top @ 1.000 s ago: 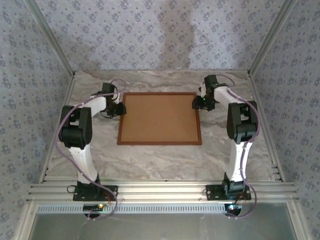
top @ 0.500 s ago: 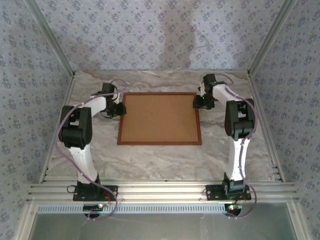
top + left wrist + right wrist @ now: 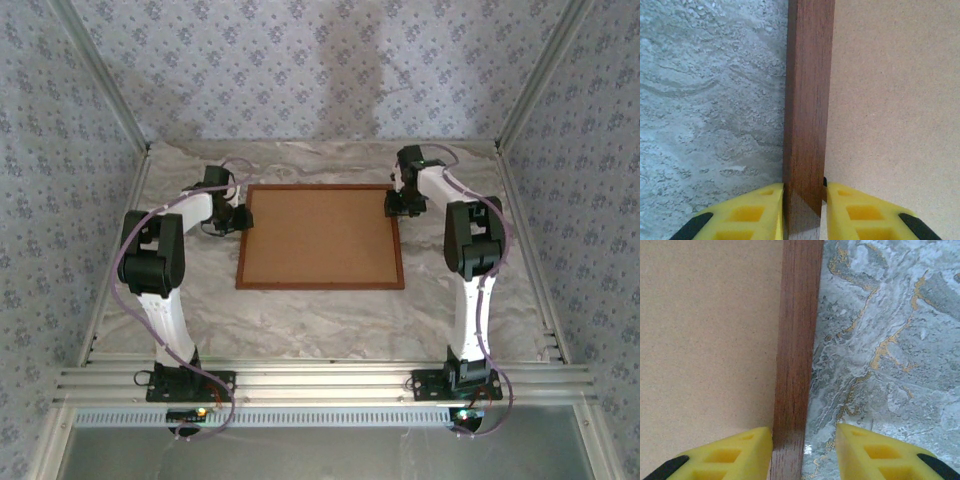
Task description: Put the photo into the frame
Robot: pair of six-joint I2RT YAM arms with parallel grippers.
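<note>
The frame (image 3: 320, 288) lies back-up on the counter (image 3: 330, 330), backing board (image 3: 320, 235) seated inside; you cannot tell whether the photo lies beneath. Consult the wrist views for grip detail the top view blurs: left hand (image 3: 803, 192) clenched on the frame's left rail; right hand (image 3: 804, 437) released, straddling its right rail.

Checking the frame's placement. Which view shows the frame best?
Top external: the frame lies whole, all four rails visible. Left wrist shows one rail pinched by the left claw; right wrist shows one rail inside the open right claw.
</note>
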